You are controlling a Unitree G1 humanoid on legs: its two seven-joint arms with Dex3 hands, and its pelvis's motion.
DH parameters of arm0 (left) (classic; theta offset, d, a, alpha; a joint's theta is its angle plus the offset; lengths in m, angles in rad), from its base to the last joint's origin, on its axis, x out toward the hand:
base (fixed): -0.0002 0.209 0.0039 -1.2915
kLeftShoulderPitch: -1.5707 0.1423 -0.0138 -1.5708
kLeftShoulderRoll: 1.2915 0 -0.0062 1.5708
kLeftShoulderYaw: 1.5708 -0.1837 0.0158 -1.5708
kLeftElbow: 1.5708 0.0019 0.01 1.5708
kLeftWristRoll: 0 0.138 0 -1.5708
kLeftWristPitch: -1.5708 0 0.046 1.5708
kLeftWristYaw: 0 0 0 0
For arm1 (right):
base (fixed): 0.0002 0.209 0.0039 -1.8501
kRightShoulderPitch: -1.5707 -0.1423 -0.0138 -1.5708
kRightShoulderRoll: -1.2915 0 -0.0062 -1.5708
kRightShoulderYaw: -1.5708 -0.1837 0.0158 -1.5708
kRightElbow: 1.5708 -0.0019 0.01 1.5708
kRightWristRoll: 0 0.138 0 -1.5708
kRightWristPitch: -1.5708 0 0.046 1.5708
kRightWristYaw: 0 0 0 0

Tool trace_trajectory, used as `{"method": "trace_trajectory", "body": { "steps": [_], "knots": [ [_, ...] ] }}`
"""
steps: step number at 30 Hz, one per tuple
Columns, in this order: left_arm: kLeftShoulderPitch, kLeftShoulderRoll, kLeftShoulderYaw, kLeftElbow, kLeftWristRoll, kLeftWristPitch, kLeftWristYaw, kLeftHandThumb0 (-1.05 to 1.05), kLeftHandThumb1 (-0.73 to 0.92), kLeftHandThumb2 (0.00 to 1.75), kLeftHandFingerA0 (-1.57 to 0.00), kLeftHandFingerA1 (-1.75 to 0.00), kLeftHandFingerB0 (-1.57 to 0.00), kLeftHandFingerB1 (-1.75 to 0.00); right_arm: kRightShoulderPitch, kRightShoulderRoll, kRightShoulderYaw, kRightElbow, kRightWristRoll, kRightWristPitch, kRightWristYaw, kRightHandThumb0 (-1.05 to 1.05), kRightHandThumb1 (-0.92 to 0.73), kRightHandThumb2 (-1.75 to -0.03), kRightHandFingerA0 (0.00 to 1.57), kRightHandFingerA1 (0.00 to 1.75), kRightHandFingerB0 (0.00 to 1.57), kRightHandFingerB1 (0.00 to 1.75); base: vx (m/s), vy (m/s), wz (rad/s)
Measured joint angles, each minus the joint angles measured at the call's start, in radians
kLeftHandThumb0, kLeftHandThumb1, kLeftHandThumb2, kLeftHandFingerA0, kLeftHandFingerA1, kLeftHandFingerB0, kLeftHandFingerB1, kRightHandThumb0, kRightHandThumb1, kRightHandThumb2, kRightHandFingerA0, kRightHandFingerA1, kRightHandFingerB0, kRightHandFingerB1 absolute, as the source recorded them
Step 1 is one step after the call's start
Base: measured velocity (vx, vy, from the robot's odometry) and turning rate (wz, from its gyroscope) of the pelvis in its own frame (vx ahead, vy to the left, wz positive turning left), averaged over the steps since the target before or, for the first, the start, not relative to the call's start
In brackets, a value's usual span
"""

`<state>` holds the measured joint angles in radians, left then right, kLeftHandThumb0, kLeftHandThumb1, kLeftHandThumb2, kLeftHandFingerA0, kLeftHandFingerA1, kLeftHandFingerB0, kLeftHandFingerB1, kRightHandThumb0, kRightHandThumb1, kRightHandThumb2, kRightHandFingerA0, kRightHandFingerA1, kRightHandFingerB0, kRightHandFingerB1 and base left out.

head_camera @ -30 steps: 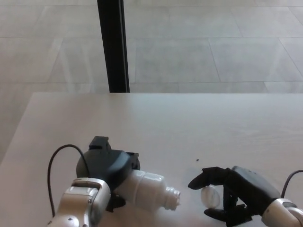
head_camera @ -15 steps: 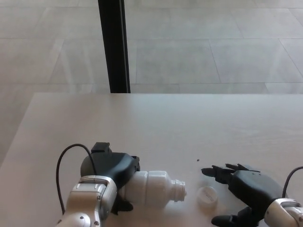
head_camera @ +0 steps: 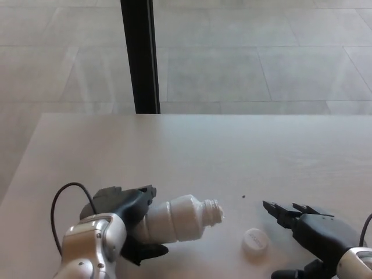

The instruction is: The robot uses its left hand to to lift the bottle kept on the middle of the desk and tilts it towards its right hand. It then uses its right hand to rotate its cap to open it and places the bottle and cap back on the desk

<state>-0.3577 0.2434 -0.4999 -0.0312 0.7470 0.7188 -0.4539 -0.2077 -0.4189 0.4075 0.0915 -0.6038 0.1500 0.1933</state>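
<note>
A white plastic bottle with no cap on its neck rests, its open mouth pointing right, in my left hand, which is opening around its lower body at the near left. The white cap lies flat on the desk, just right of the bottle's mouth. My right hand is at the near right, open, its fingers spread and pointing left, a short gap away from the cap and not touching it.
A black vertical post stands beyond the desk's far edge, over a grey tiled floor. A small dark speck sits on the desk near the middle. A black cable loops by my left wrist.
My right hand let go of the cap, which now lies on the desk, and drew back to the right with fingers open. The left hand has shifted and tilted the bottle's mouth higher.
</note>
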Motion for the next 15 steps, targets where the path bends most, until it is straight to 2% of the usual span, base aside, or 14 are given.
{"method": "trace_trajectory", "body": {
  "steps": [1, 3, 4, 9, 10, 12, 13, 14, 15],
  "knots": [
    [0.012, -0.011, 0.025, -0.003, -0.014, -0.002, 0.000, -1.02, 0.57, 0.87, 0.00, 0.00, 0.00, 0.00, 0.002, -0.002, -0.007, -0.002, 0.002, 0.000, 0.001, -1.01, -0.58, -0.86, 0.00, 0.10, 0.00, 0.00, 0.00, 0.000, 0.00],
    [0.037, -0.041, 0.081, -0.017, -0.046, -0.005, 0.000, -1.01, 0.57, 0.85, 0.00, 0.00, 0.00, 0.00, 0.008, -0.009, -0.026, -0.006, 0.006, 0.000, 0.004, -1.02, -0.59, -0.89, 0.00, 0.11, 0.00, 0.00, 0.00, 0.000, 0.00],
    [0.048, -0.055, 0.109, -0.026, -0.062, -0.005, 0.000, -1.05, 0.71, 0.62, 0.00, 0.00, 0.00, 0.00, 0.010, -0.013, -0.034, -0.008, 0.009, 0.000, 0.004, -1.03, -0.59, -0.90, 0.00, 0.12, 0.00, 0.00, 0.00, 0.000, 0.00],
    [0.082, -0.120, 0.246, -0.053, -0.142, -0.010, -0.005, -1.05, 0.79, 0.66, 0.00, 0.00, 0.00, 0.00, 0.033, -0.029, -0.085, -0.025, 0.024, -0.001, 0.008, -0.99, -0.56, -0.94, 0.00, 0.14, 0.00, 0.00, 0.00, 0.000, 0.00],
    [0.084, -0.127, 0.266, -0.055, -0.153, -0.010, -0.007, -1.04, 0.65, 0.87, 0.00, 0.00, 0.00, 0.00, 0.037, -0.032, -0.095, -0.028, 0.026, -0.001, 0.009, -0.99, -0.56, -0.93, 0.00, 0.12, 0.00, 0.00, 0.00, 0.000, 0.00],
    [0.091, -0.145, 0.331, -0.059, -0.189, -0.010, -0.012, -1.04, 0.65, 0.87, 0.00, 0.00, 0.00, 0.00, 0.050, -0.047, -0.128, -0.035, 0.034, -0.002, 0.012, -0.99, -0.56, -0.93, 0.00, 0.12, 0.00, 0.00, 0.00, 0.000, 0.00],
    [0.094, -0.153, 0.363, -0.060, -0.206, -0.010, -0.014, -1.04, 0.65, 1.03, 0.00, -0.22, 0.00, 0.00, 0.056, -0.056, -0.146, -0.038, 0.038, -0.003, 0.013, -0.99, -0.56, -0.93, 0.00, 0.11, 0.00, 0.00, 0.00, 0.000, 0.00],
    [0.097, -0.160, 0.393, -0.060, -0.221, -0.010, -0.016, -1.04, 0.65, 1.03, 0.00, -0.22, 0.00, 0.00, 0.060, -0.064, -0.163, -0.041, 0.043, -0.003, 0.014, -0.99, -0.56, -0.93, 0.00, 0.11, 0.00, 0.00, 0.00, 0.000, 0.00],
    [0.100, -0.167, 0.423, -0.061, -0.238, -0.010, -0.018, -1.05, 0.76, 0.63, 0.00, 0.00, 0.00, 0.00, 0.066, -0.070, -0.184, -0.044, 0.049, -0.003, 0.015, -1.00, -0.56, -0.94, 0.00, 0.14, 0.00, 0.00, 0.00, 0.000, 0.00]
  ]
}}
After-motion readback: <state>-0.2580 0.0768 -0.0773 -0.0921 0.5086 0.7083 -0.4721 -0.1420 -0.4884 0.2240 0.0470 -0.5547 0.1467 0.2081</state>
